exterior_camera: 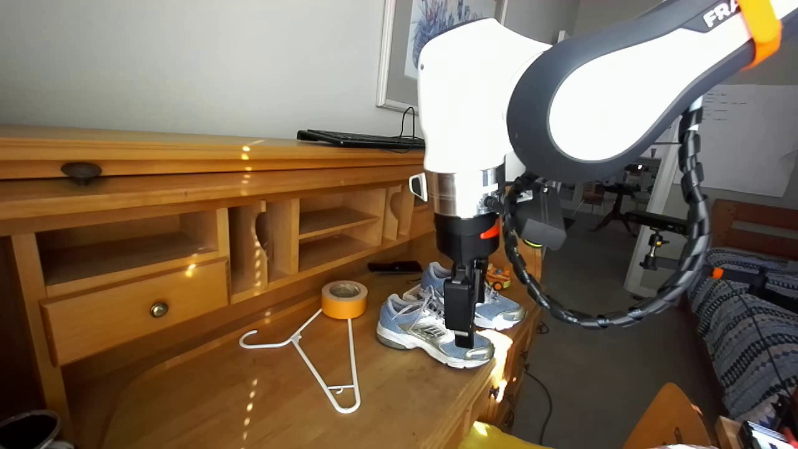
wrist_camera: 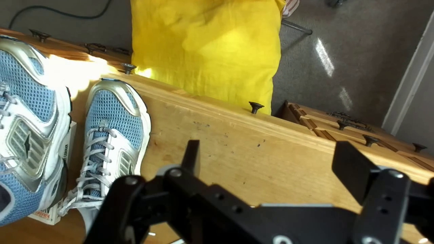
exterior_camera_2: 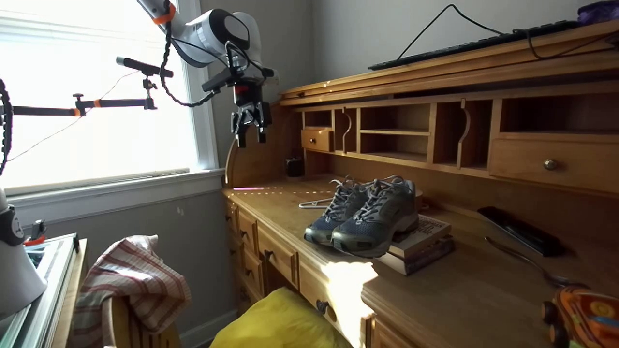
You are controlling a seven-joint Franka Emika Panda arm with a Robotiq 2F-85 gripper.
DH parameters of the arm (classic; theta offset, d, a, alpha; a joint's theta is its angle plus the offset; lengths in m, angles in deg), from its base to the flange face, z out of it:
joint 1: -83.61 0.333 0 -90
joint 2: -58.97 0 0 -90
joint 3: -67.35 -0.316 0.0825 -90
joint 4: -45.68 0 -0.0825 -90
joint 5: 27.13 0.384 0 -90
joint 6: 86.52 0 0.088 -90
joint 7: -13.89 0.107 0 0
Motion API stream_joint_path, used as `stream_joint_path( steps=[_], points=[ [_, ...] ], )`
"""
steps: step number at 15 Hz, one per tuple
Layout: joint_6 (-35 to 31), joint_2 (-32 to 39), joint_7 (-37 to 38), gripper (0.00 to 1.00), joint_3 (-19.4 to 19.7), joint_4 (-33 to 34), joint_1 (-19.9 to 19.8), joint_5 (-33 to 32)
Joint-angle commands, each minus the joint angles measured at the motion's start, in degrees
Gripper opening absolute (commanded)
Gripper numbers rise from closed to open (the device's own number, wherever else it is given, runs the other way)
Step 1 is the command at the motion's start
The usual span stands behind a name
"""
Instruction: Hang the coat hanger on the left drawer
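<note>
Broadly, everything centres on the desk (exterior_camera: pixel 293 416). Its left drawer (exterior_camera: pixel 118 318) sits toward nine o'clock in an exterior view; the shoes (exterior_camera: pixel 421 330) stand at three o'clock from it. The end effector (exterior_camera_2: pixel 251 140) hovers with its fingers well apart, nothing between them; in the wrist view the nearer shoe lies at nine o'clock from that gap. Between drawer and shoes, the white coat hanger (exterior_camera: pixel 313 368) rests on the desk. It looks light, fairly stiff and probably slick, so a modest squeeze should do, though slim bars may twist in the grip. The tape roll (exterior_camera: pixel 344 304) hides its twelve o'clock corner; whether it pins the bar is unclear, so lift gently. I would grasp the shoulder running toward five o'clock, leaving the hook (exterior_camera: pixel 265 346), pointing to nine, free for the round knob (exterior_camera: pixel 159 309).
</note>
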Motion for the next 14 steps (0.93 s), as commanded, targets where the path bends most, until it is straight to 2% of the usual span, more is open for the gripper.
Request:
stream_joint_path(
  steps=[1, 7, 14],
  points=[
    [0.15, -0.04, -0.04, 1.0, 0.91, 0.11, 0.95, 0.08],
    [-1.88, 1.17, 1.82, 1.0, 1.38, 1.57, 0.83, -2.44],
    [-10.01, 8.61, 0.75, 1.0, 3.31, 7.45, 0.69, -4.48]
  ],
)
